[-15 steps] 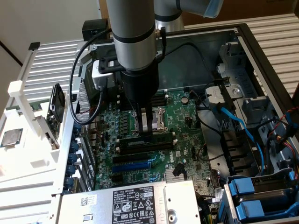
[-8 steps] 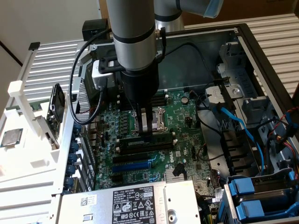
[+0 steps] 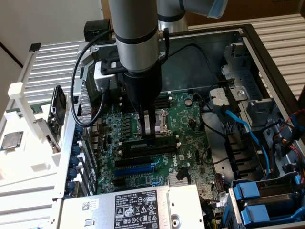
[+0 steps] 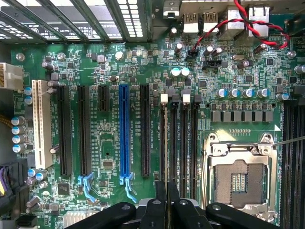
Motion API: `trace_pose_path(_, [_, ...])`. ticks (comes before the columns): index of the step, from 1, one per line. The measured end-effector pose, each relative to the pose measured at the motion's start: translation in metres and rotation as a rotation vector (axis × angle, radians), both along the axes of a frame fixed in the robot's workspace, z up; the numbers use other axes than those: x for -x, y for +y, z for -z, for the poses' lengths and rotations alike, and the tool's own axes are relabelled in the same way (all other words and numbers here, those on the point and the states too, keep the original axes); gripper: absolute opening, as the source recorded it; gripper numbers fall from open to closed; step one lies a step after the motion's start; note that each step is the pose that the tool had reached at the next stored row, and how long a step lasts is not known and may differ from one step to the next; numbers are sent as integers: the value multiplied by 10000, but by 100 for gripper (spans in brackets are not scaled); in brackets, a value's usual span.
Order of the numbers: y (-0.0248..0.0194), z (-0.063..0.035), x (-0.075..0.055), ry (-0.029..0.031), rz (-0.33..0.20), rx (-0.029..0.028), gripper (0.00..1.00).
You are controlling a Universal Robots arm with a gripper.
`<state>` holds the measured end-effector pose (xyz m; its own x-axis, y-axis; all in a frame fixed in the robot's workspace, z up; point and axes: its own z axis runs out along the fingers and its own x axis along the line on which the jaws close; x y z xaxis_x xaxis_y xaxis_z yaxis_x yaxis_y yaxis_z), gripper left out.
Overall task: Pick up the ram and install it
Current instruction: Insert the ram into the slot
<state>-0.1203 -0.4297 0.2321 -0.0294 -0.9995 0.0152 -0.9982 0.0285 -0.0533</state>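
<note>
Pinching the ram by its upper edge with the end effector, fingers drawn close on the thin board. Holding it upright and lengthwise along the black memory slots of the green motherboard, beside the open processor socket. Cannot tell whether seated in a slot or just above

Exterior view looks steeply down into the case; wrist view faces the same motherboard closely.
</note>
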Motion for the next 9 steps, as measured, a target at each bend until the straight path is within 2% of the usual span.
trace_pose_path(9, [-13,0,1,0,0,-1,13])
